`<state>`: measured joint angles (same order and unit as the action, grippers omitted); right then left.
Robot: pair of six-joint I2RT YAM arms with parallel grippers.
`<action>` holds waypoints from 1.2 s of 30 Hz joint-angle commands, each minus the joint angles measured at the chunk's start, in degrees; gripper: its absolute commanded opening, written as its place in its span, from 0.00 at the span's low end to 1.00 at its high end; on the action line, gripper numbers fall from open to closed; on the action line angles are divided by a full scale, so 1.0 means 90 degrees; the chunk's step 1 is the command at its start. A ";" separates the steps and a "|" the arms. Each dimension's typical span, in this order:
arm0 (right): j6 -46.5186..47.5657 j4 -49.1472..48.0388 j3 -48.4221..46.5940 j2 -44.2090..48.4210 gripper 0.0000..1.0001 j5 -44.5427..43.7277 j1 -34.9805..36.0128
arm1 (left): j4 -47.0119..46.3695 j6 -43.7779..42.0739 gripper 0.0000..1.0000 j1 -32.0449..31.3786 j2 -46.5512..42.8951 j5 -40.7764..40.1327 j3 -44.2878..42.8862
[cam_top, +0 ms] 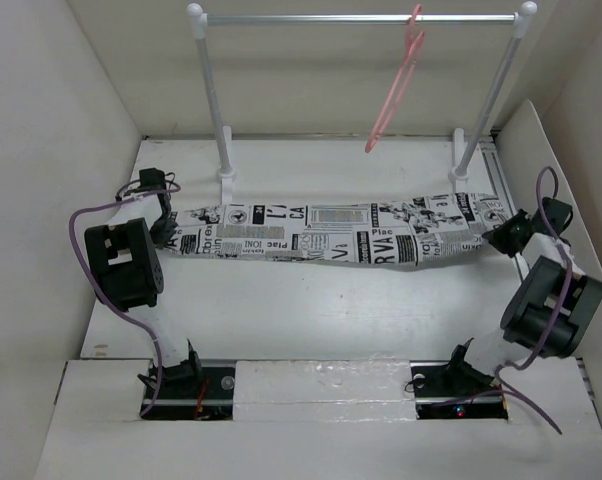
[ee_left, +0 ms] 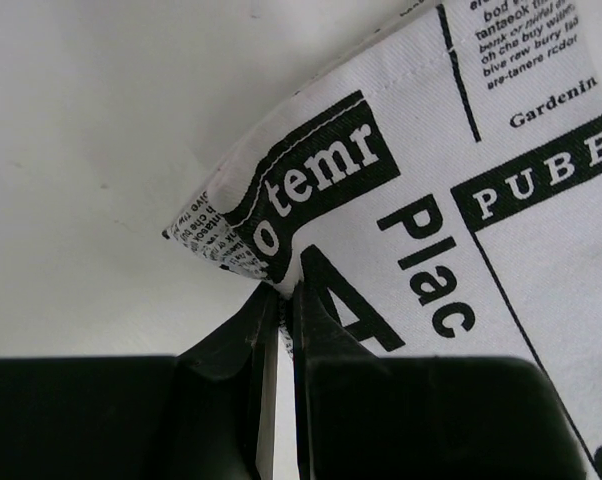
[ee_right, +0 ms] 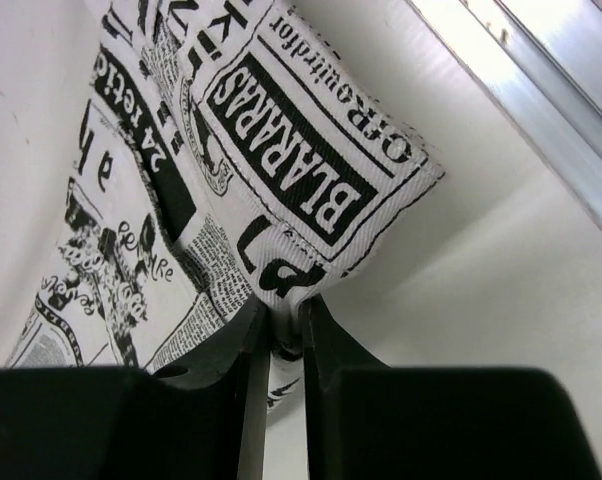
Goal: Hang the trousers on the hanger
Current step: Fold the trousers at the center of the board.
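Observation:
The trousers [cam_top: 331, 235], white cloth with black newspaper print, stretch left to right across the middle of the table. My left gripper [cam_top: 167, 228] is shut on their left end; its wrist view shows the cloth corner [ee_left: 311, 190] pinched between the jaws at my left gripper [ee_left: 284, 295]. My right gripper [cam_top: 503, 236] is shut on their right end, with the cloth [ee_right: 281, 180] bunched between the jaws at my right gripper [ee_right: 284, 315]. The pink hanger [cam_top: 399, 85] hangs by its hook from the rail, beyond the trousers, toward the right.
A white-and-silver rail [cam_top: 361, 18] on two posts [cam_top: 213, 95] [cam_top: 493, 95] stands at the back of the table. White walls enclose the left, back and right. An aluminium strip [ee_right: 541, 90] runs along the right side near my right gripper.

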<state>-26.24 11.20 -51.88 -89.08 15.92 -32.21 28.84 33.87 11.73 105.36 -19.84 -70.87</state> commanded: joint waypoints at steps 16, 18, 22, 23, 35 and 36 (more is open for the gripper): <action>0.1988 0.1460 0.1858 0.2613 0.99 0.0076 -0.1744 | 0.1396 0.0583 0.25 0.0162 -0.1129 -0.1792 0.0609; 0.1910 0.1568 0.1771 0.2544 1.00 0.0086 -0.1811 | 0.1259 0.0515 0.45 0.0162 -0.1607 -0.1362 0.0444; 0.1627 0.1471 0.1906 0.2690 1.00 -0.0216 -0.1871 | 0.1044 0.0378 0.50 -0.0051 -0.2155 -0.0366 0.0248; 0.1510 0.1238 0.2013 0.2662 1.00 -0.0245 -0.1871 | 0.0841 0.0281 0.50 -0.0198 -0.2340 -0.0036 0.0267; 0.1587 0.0397 0.1858 0.1099 0.40 0.0360 -0.1871 | -0.0586 0.0620 0.00 -0.3576 -0.2987 0.1559 0.1761; 0.1587 0.0348 0.1897 0.1089 0.32 0.0514 -0.1871 | -0.0616 0.0670 0.00 -0.4042 -0.2928 0.1569 0.1819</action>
<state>-12.38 14.76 -35.64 -78.85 18.61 -48.80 25.91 37.67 -19.33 78.85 -8.93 -55.81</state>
